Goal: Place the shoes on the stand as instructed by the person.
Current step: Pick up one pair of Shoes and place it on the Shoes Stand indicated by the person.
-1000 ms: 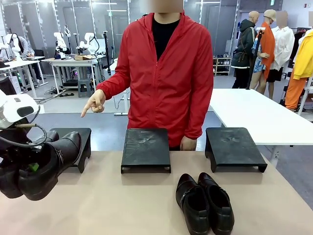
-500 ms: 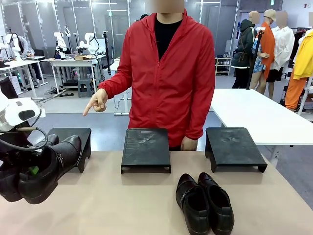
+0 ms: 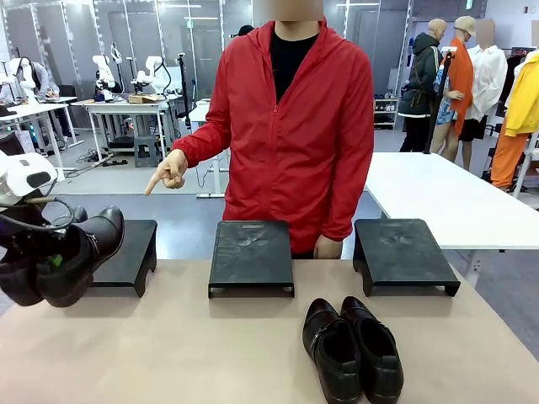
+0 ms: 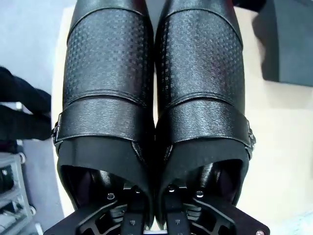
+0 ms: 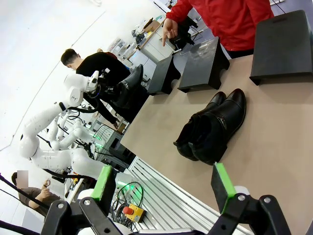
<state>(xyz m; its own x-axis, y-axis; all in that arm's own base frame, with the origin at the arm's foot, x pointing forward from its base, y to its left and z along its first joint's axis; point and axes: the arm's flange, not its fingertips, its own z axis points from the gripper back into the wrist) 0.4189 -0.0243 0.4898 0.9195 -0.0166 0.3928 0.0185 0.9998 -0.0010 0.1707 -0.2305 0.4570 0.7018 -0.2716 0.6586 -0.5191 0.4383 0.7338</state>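
Left jaws pinch the inner walls of one shoe pair, tilted at frame left by the left stand that the person's hand indicates. Right jaws stand spread. Likely risk: a shoe slipping free, or toes snagging the stand's edge.

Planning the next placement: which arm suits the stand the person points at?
Left. The left end effector is shut on a pair of shoes beside the left stand, where the person's hand points. The right end effector is open, empty.
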